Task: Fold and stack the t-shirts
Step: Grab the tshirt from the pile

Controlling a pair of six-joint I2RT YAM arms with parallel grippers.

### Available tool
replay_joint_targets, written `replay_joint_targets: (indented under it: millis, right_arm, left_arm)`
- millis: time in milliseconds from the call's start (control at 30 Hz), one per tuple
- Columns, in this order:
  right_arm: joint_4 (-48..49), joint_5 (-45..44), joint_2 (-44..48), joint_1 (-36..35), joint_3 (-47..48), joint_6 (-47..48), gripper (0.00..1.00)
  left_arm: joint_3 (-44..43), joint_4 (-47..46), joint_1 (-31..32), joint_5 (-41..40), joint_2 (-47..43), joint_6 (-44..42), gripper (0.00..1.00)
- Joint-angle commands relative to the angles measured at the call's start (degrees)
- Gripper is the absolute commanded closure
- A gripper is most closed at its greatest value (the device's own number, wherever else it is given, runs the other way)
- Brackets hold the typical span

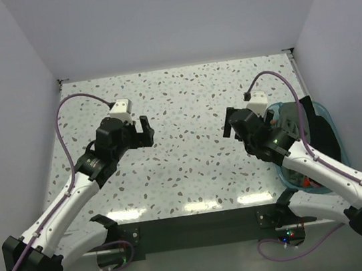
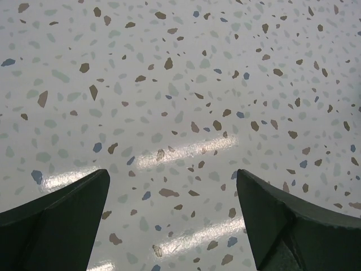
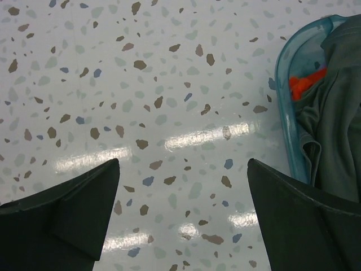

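- Now: left fingers (image 2: 56, 226) and right fingers (image 3: 62, 220) both spread wide, nothing held, hovering over bare bench (image 1: 183, 101)
- Grey-green shirt (image 3: 333, 113) lies bunched on top in tub (image 3: 282, 101) at bench's right edge, just beside right arm; orange shirt (image 3: 304, 84) peeks from under it; black one visible beside it
- Risk: a deep pinch into the pile catches two layers, so orange comes out with grey-green
- Risk: cloth drags on the rim, and the light-looking tub tips or slides toward the bench edge
- Risk: a grab on a bunched fold rather than a hem or shoulder leaves the shirt twisted and hard to spread flat
- Risk: left arm sits well apart from tub; a reach across may crowd right arm
- Right arm partly hides tub from above, so the pick point is poorly seen
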State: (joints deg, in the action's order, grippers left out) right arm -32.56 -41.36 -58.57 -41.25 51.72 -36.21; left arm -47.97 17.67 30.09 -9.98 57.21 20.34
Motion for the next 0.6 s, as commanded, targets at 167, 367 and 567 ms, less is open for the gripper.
replay_joint_targets:
  millis: [167, 367, 567]
  right_arm:
    - [-7.2, -5.6, -8.7, -0.3, 9.7, -2.9, 0.01]
    - [-30.4, -15.1, -22.8, 8.7, 25.2, -16.5, 0.01]
    - [-41.5, -11.4, -25.5, 22.1, 26.9, -25.4, 0.01]
  left_arm:
    - [-0.8, -2.1, 0.0, 1.5, 0.2, -1.1, 0.00]
    - [-0.9, -1.7, 0.0, 1.5, 0.4, -0.9, 0.00]
    - [-1.1, -1.3, 0.0, 2.2, 0.3, -0.7, 0.00]
